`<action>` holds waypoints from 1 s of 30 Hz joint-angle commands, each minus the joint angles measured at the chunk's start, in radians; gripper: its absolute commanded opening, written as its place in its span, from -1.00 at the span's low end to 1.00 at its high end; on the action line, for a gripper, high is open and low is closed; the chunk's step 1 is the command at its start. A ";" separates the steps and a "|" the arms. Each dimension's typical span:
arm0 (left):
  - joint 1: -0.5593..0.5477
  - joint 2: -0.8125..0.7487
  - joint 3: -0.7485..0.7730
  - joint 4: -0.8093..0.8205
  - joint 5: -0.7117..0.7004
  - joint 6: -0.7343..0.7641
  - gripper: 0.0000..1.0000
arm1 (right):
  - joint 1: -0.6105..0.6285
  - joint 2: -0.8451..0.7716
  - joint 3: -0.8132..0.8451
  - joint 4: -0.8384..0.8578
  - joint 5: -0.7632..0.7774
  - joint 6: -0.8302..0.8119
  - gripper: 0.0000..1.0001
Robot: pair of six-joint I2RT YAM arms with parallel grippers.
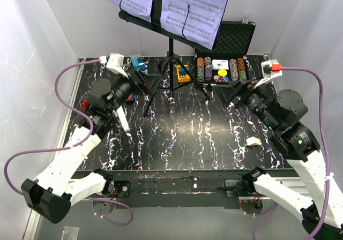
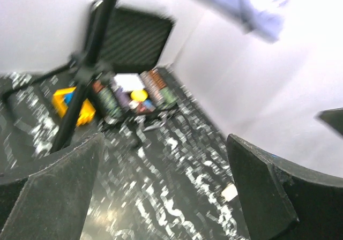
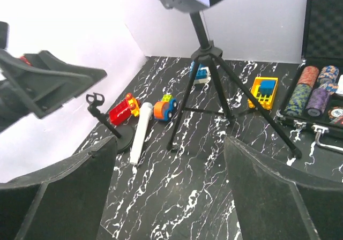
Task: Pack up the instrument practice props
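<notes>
Black, white-veined marble tabletop [image 1: 182, 138] holds a slim-legged tripod music stand [image 1: 170, 63]; left pincer [image 1: 150, 83] and right pincer [image 1: 224, 94] both gape empty.

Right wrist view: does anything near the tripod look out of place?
Yes. A white cylinder lies flat on the table beside the round black base, whose upright clip holds nothing; it looks toppled or unmounted.

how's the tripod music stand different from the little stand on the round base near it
The music stand is tall and rests on three splayed legs; the little stand is short, on a flat round base. The music stand carries sheet music pages; the little stand's top clip looks empty. Both are black and stand on the marbled table.
</notes>
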 commanded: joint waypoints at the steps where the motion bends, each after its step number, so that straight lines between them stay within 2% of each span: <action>1: -0.002 0.061 0.206 0.064 0.179 -0.045 0.96 | -0.037 0.043 0.107 0.030 -0.021 -0.031 0.76; 5: -0.001 0.154 0.365 0.072 0.199 -0.047 0.96 | -0.073 0.124 0.227 0.042 -0.039 -0.031 0.71; 8: -0.001 0.300 0.608 -0.038 0.271 -0.032 0.96 | -0.103 0.191 0.282 0.064 -0.080 -0.031 0.61; 10: -0.001 0.375 0.711 -0.089 0.329 -0.039 0.96 | -0.125 0.224 0.305 0.084 -0.103 -0.022 0.57; 15: -0.001 0.475 0.851 -0.147 0.334 0.001 0.92 | -0.152 0.293 0.348 0.116 -0.151 -0.010 0.43; 18: -0.001 0.550 0.934 -0.208 0.354 0.048 0.78 | -0.152 0.313 0.339 0.150 -0.153 -0.001 0.34; 20: -0.001 0.586 0.951 -0.224 0.342 0.068 0.62 | -0.152 0.317 0.325 0.170 -0.142 0.005 0.27; 23: 0.001 0.592 0.927 -0.183 0.318 0.076 0.54 | -0.154 0.331 0.316 0.187 -0.145 0.008 0.22; 30: 0.005 0.607 0.890 -0.083 0.318 0.059 0.52 | -0.152 0.371 0.334 0.201 -0.151 -0.007 0.15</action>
